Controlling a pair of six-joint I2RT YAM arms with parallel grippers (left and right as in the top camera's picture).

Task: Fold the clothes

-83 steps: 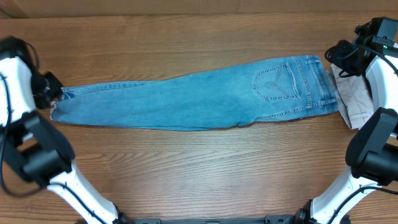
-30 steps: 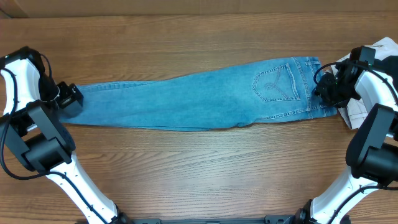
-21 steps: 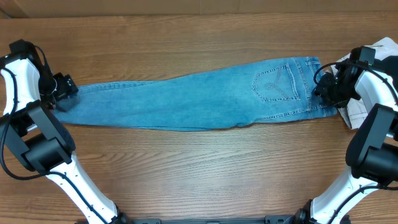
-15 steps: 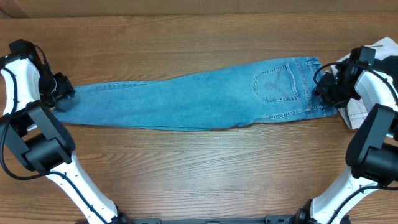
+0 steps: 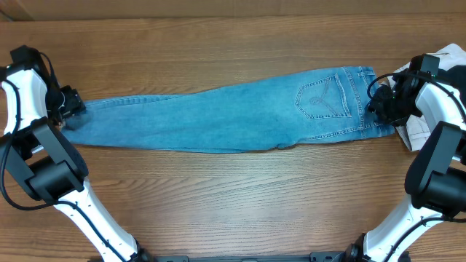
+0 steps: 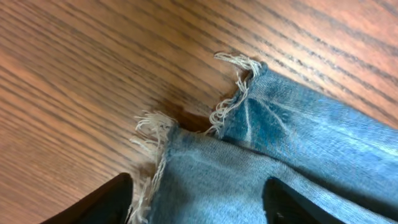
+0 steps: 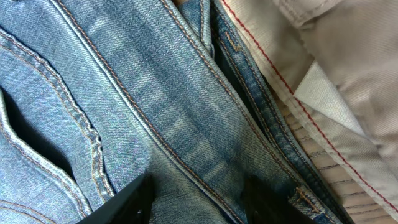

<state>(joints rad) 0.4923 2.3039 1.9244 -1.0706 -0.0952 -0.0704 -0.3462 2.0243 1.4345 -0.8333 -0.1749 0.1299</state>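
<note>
Long light-blue jeans lie flat across the table, folded lengthwise, waistband and a stitched back pocket at the right, frayed hems at the left. My left gripper is open, low over the hem end, its fingertips straddling the denim by the frayed edge. My right gripper is open at the waistband, its fingertips either side of the waistband denim.
An off-white garment with red stitching lies beside the waistband at the right edge, and it shows in the right wrist view. Bare wooden tabletop surrounds the jeans.
The left gripper moved in over the hem end, then drew back slightly leftward to the hem edge. The right gripper came down onto the waistband and has stayed there. The jeans have not shifted.
</note>
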